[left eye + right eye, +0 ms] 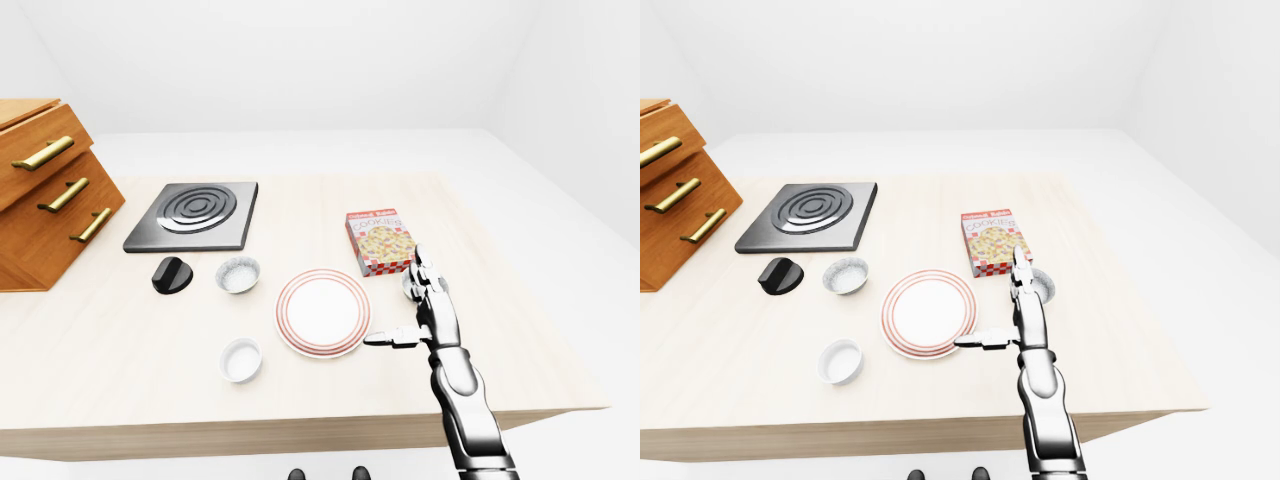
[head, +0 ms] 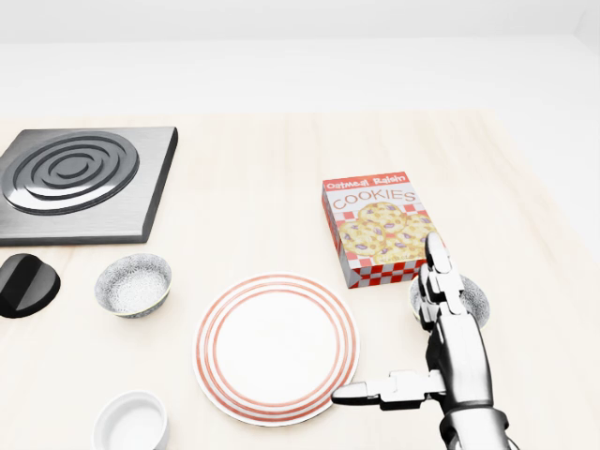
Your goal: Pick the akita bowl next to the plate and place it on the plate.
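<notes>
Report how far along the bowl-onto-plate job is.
Done: nothing yet; the plate lies bare. In hand: the right hand, fingers open, is over the speckled bowl beside the plate's right edge in the head view, below the cookie box, and is not closed round it. Left: grasp the bowl, lift it and set it on the plate.
</notes>
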You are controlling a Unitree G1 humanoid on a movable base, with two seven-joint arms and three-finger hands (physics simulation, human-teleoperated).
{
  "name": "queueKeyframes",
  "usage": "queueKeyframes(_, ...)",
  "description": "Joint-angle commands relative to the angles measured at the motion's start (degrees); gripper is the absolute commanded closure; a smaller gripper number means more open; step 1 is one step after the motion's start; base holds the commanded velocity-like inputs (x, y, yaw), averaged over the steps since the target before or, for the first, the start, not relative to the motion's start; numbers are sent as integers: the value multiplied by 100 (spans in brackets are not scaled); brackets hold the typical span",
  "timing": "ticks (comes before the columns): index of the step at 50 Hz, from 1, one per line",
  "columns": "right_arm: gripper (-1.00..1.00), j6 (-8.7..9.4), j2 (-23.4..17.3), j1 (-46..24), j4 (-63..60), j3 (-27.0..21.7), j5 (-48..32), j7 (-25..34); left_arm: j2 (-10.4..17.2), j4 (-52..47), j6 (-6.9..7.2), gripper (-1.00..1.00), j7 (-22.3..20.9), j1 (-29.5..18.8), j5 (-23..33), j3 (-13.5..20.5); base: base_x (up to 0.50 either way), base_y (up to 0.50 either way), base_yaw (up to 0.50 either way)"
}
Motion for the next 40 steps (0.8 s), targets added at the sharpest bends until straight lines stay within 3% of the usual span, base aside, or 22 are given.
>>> queueKeyframes(1,-100,-100,-3,-57,120,-25,-43,-73,-1032,392,0,-100,1050,911,-1598,0,0,0,0)
queueKeyframes(8,-100,-119,-30,-135,195,-90,-57,-129,-1182,405,0,-100,1283,1123,-1918,0,0,0,0)
queueKeyframes(13,-100,-38,-48,-159,80,-126,-121,-191,-1221,457,0,-100,1352,1218,-2060,0,0,0,0)
queueKeyframes(14,-100,27,-53,-188,28,-153,-119,-206,-1240,474,0,-100,1368,1224,-2072,0,0,0,0)
queueKeyframes(21,-100,-32,-44,-136,2,-113,-240,-270,-1551,527,0,-100,1416,1116,-1894,-16,0,0,0)
queueKeyframes(24,-100,-128,-51,-153,125,-121,-252,-274,-1688,648,0,-100,1408,1046,-1677,-377,0,0,0)
queueKeyframes(26,-100,-58,-43,-136,53,-110,-266,-271,-1767,815,0,-100,1393,1026,-1618,-544,0,0,0)
queueKeyframes(31,-100,-127,-42,-135,141,-106,-262,-263,-1988,1373,0,-100,1385,960,-1314,-1201,0,0,0)
queueKeyframes(40,-100,-125,-41,-136,160,-103,-269,-264,-1971,1852,0,-100,1378,1067,-1253,-1407,0,0,0)
